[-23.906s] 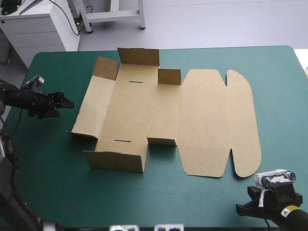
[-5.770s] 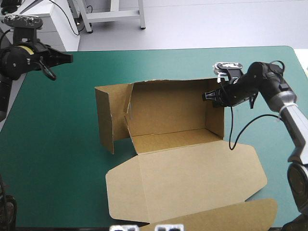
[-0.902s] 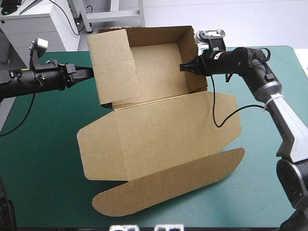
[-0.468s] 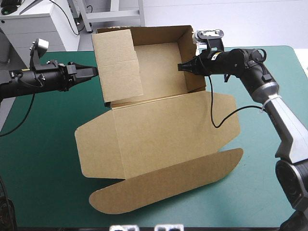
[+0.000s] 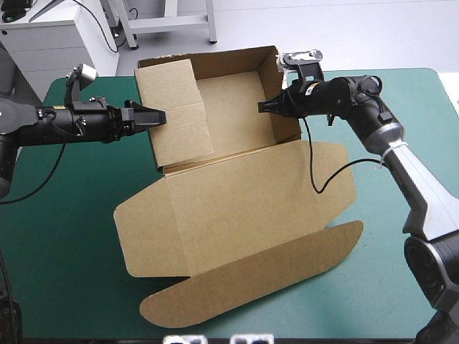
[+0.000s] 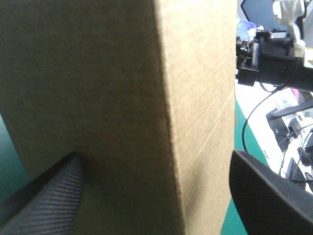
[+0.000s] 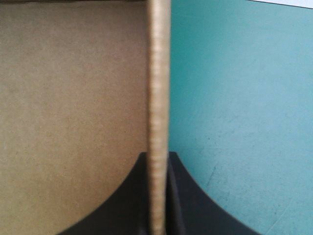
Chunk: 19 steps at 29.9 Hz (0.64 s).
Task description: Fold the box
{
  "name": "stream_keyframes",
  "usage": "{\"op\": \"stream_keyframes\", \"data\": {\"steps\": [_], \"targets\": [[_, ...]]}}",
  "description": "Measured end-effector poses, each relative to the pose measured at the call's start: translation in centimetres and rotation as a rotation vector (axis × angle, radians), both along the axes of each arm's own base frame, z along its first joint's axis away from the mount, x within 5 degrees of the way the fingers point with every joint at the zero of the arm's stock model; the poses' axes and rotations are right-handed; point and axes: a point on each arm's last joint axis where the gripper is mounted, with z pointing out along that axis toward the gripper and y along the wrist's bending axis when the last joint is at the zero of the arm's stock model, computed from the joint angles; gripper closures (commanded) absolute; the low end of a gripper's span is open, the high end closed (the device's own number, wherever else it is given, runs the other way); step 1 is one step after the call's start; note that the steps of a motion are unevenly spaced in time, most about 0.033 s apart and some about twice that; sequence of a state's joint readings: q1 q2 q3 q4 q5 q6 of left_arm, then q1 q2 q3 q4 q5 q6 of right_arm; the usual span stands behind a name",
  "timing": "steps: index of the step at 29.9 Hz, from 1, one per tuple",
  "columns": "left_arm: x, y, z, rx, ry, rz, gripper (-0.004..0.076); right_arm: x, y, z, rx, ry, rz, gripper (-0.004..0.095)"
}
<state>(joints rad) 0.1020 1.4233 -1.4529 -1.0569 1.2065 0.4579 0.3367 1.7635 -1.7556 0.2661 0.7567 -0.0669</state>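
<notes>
The brown box [image 5: 229,107] stands as an open tray tipped up at the back of the table, its opening facing the front. Its lid [image 5: 244,208] lies flat toward the front and ends in a rounded flap [image 5: 251,287]. My left gripper [image 5: 154,116] is open at the tray's left wall. In the left wrist view the fingers [image 6: 269,196] stand wide apart with the box's wall [image 6: 122,98] between them. My right gripper [image 5: 264,107] is shut on the tray's right wall. The right wrist view shows that wall's edge [image 7: 158,88] pinched between the fingers [image 7: 127,196].
The teal-green cover [image 5: 64,236] shows to the left of the lid and to its right [image 5: 401,287]. The rounded flap reaches close to the table's front edge. The right arm stretches in over the table's right side.
My left gripper stayed open and moved right to the tray's left wall. The tray dropped slightly and shifted left. The right gripper kept its hold.
</notes>
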Motion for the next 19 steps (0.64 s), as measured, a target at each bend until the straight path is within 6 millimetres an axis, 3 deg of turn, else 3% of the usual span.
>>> {"op": "stream_keyframes", "data": {"steps": [11, 19], "targets": [[0.4, -2.7, -1.6, 0.219, 0.07, 0.125, 0.0199, -0.8, 2.1, -0.3, -0.09, -0.023, 0.012, 0.0907], [0.8, -2.6, -2.2, 0.257, 0.14, 0.248, 0.0209, -1.2, 3.1, -0.2, -0.084, -0.001, 0.032, 0.0907]]}}
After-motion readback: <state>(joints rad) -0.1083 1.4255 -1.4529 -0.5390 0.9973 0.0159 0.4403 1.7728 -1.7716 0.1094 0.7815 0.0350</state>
